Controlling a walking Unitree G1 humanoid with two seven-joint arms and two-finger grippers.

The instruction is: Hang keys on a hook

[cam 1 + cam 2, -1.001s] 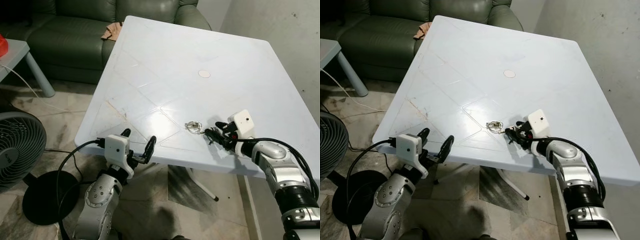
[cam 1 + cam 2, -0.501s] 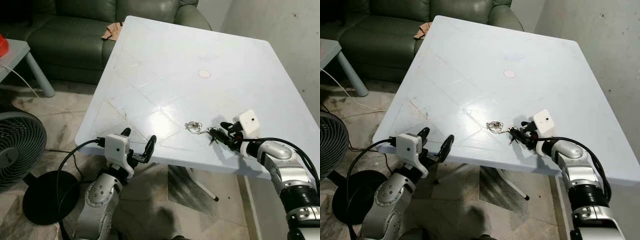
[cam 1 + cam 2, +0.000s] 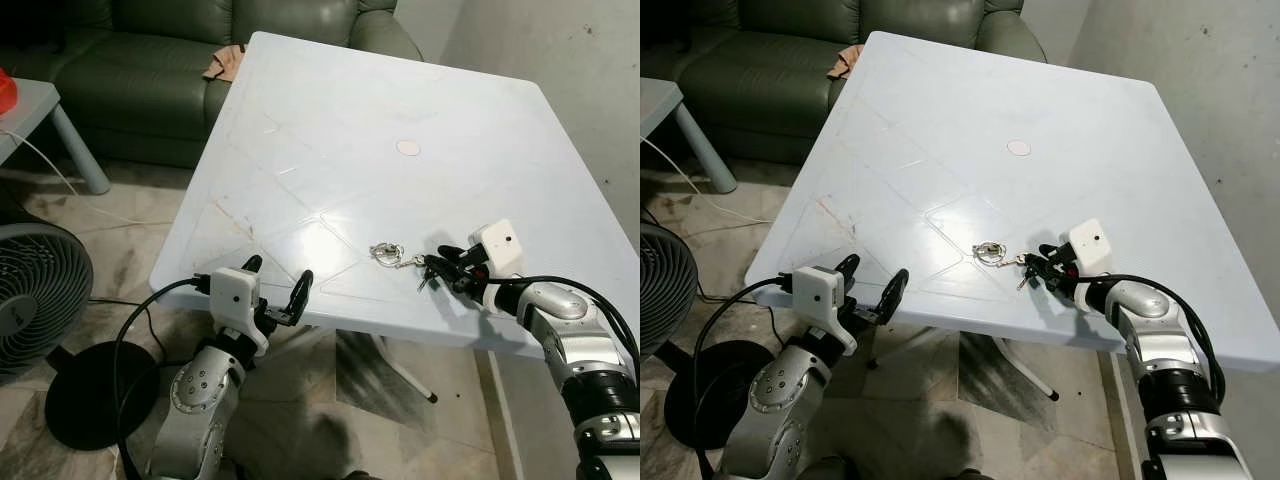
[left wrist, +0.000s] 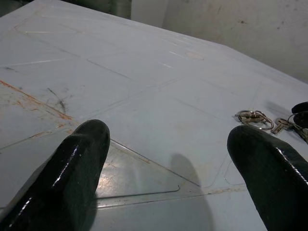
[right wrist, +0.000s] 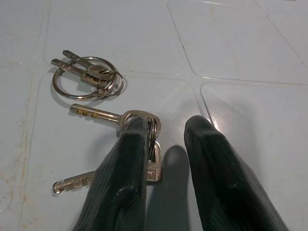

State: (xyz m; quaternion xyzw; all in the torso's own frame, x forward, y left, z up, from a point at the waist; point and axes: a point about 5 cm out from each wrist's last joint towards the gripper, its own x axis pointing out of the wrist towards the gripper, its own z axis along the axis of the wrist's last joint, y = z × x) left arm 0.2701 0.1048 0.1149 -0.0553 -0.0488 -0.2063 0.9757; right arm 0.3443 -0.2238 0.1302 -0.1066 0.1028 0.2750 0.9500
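Left eye view: left gripper (image 3: 274,293) spread wide, empty, at table (image 3: 330,120) near edge. Keys (image 5: 103,91) lie flat on table, unlifted. Right gripper (image 5: 166,144) fingers narrowly parted at key heads, grip not closed. No hook visible; pickup and hanging remain.

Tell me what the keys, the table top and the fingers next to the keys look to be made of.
Keys: metal, seemingly steel or nickel-plated brass; silvery with bright glints, on thin wire rings.
Table: probably moulded plastic; pale, smooth, glossy highlight, moulded groove lines, some rusty-looking stains.
Right hand fingers: black, semi-gloss, rounded; hard plastic or rubber, the look leaves it open.
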